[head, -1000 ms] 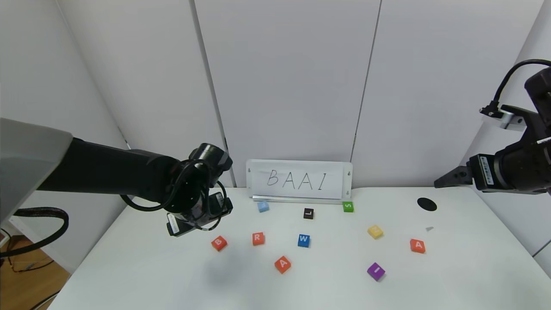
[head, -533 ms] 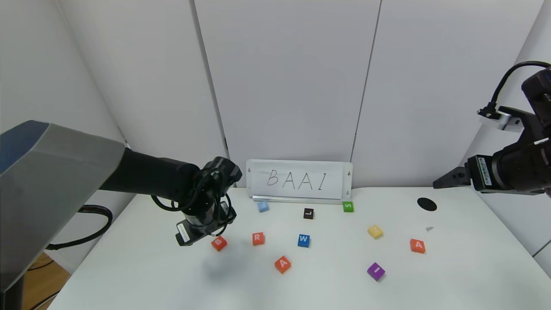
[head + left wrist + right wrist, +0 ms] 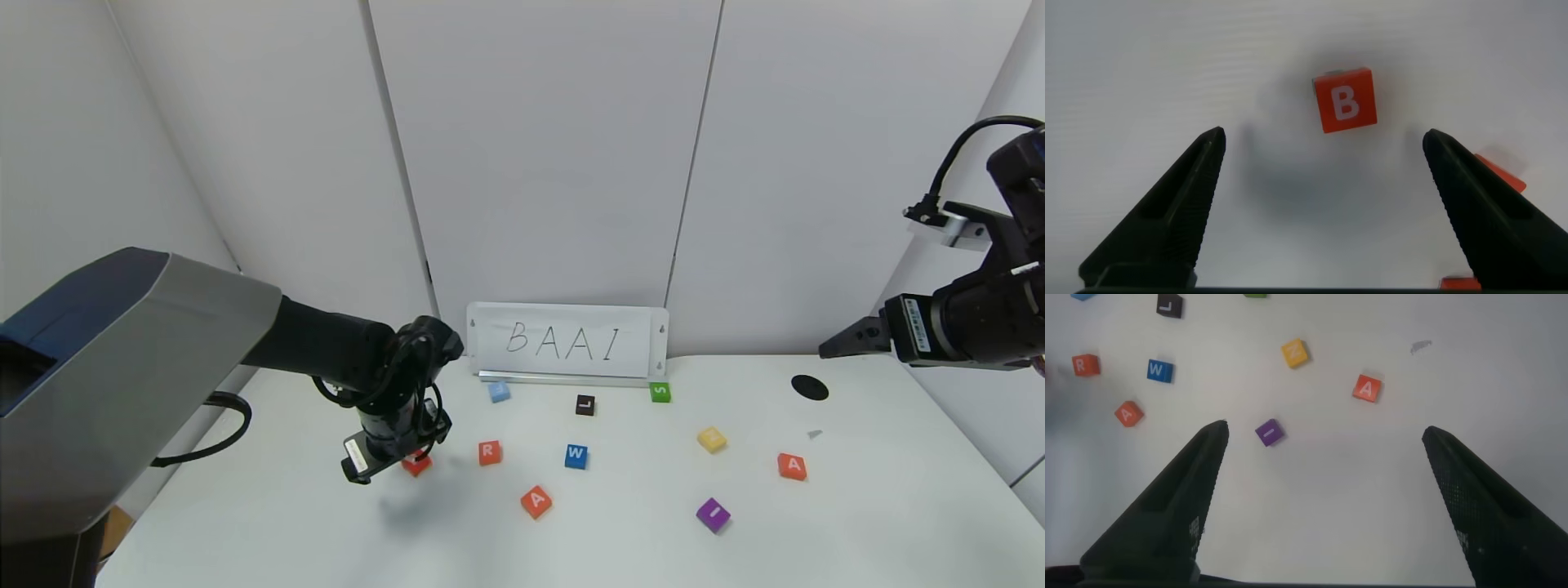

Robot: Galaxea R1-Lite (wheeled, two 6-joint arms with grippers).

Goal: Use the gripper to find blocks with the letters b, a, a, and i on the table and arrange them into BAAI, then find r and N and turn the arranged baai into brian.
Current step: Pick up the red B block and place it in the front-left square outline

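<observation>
We judge the first pick under way: our left gripper (image 3: 1323,151), jaws spread wide (right gripper (image 3: 1323,441) parked, likewise spread), hangs over the B block (image 3: 1346,100), needing descent and closure.

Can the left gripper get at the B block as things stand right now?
Probably yes. The left gripper hangs open just above the B block, which lies flat on the table between the line of its fingers, with nothing beside it to block them.
</observation>
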